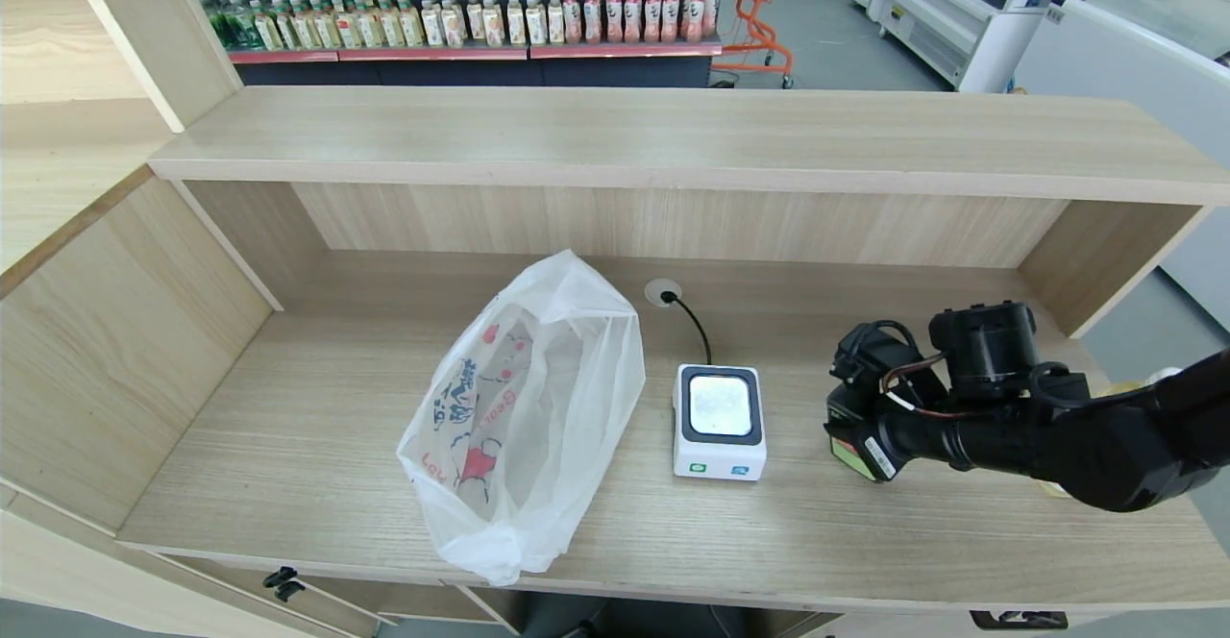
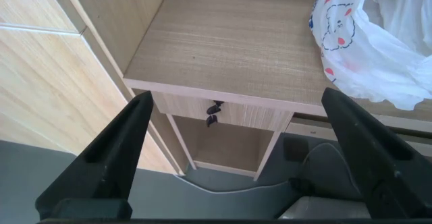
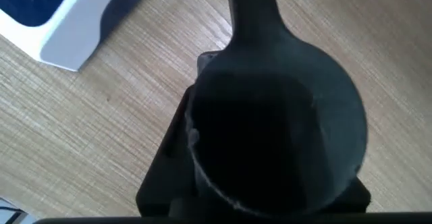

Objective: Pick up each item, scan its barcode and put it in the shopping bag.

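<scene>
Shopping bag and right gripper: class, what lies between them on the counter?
The barcode scanner stands between the shopping bag and the right gripper, with bare counter either side of it; the head view shows this.

One white shopping bag (image 1: 524,407) lies left of centre on the single bench (image 1: 288,446). One scanner (image 1: 719,422) stands just right of centre, with one black cable (image 1: 697,331) leading from it. Two grippers: the right gripper (image 1: 846,417) right of centre, the left gripper (image 2: 237,96) with its two fingers (image 2: 108,163) apart.
</scene>
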### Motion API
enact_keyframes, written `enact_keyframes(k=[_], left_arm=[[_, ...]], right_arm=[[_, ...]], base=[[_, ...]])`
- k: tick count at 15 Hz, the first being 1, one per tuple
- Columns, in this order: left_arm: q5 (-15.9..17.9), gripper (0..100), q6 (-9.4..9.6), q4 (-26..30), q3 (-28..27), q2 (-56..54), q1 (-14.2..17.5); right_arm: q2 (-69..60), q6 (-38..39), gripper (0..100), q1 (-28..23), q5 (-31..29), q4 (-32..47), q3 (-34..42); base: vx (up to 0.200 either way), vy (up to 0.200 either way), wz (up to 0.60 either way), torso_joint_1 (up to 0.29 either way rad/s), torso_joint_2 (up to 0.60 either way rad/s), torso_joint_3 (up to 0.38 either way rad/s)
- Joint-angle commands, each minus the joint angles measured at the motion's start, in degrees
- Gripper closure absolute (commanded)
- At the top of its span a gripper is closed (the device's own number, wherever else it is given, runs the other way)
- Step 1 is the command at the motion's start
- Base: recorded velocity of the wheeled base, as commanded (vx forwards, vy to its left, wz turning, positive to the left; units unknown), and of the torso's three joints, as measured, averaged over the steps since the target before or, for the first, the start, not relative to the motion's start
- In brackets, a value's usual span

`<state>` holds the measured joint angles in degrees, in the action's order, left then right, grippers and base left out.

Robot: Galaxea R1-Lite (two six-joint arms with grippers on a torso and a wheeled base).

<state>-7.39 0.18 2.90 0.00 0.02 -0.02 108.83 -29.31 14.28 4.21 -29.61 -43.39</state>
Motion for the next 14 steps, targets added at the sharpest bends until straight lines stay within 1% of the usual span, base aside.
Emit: enact_keyframes(k=[1, 4, 5, 7, 8, 10, 11, 12, 13, 14], left_arm=[[0.0, 0, -0.01, 0.0, 0.0, 0.0, -0.1], [0.0, 0, -0.01, 0.0, 0.0, 0.0, -0.1], [-0.1, 0, -0.01, 0.0, 0.0, 0.0, -0.1], [0.0, 0, -0.01, 0.0, 0.0, 0.0, -0.1], [-0.1, 0, -0.01, 0.0, 0.0, 0.0, -0.1], [-0.1, 0, -0.01, 0.0, 0.0, 0.0, 0.0], [0.0, 0, -0.01, 0.0, 0.0, 0.0, -0.1], [-0.1, 0, -0.01, 0.0, 0.0, 0.0, 0.0], [-0.1, 0, -0.01, 0.0, 0.0, 0.0, -0.1], [-0.1, 0, -0.01, 0.0, 0.0, 0.0, -0.1]], right_arm=[[-0.4, 0.0, 100, 0.7, 0.0, -0.6, 0.4], [-5.3, 0.0, 100, 0.4, 0.0, -4.1, 3.9], [-9.9, 0.0, 100, -0.5, -0.1, -5.5, 6.5], [-21.1, -0.7, 100, -2.4, -0.3, -5.5, 11.5], [-26.4, -2.7, 100, -3.0, -0.3, -5.7, 14.4], [-33.1, -13.8, 100, -4.9, -0.3, -7.1, 17.8], [-35.1, -19.6, 100, -6.4, -0.2, -9.6, 18.8], [-35.3, -24.1, 100, -6.5, 0.2, -13.7, 19.3], [-34.5, -28.4, 100, -6.5, 2.3, -17.4, 19.5], [-34.2, -33.4, 100, -5.7, 9.1, -17.9, 19.7]], base=[[0.0, 0.0, 0.0, 0.0, 0.0, 0.0], [0.0, 0.0, 0.0, 0.0, 0.0, 0.0], [0.0, 0.0, 0.0, 0.0, 0.0, 0.0], [0.0, 0.0, 0.0, 0.0, 0.0, 0.0], [0.0, 0.0, 0.0, 0.0, 0.0, 0.0], [0.0, 0.0, 0.0, 0.0, 0.0, 0.0], [0.0, 0.0, 0.0, 0.0, 0.0, 0.0], [0.0, 0.0, 0.0, 0.0, 0.0, 0.0], [0.0, 0.0, 0.0, 0.0, 0.0, 0.0], [0.0, 0.0, 0.0, 0.0, 0.0, 0.0]])
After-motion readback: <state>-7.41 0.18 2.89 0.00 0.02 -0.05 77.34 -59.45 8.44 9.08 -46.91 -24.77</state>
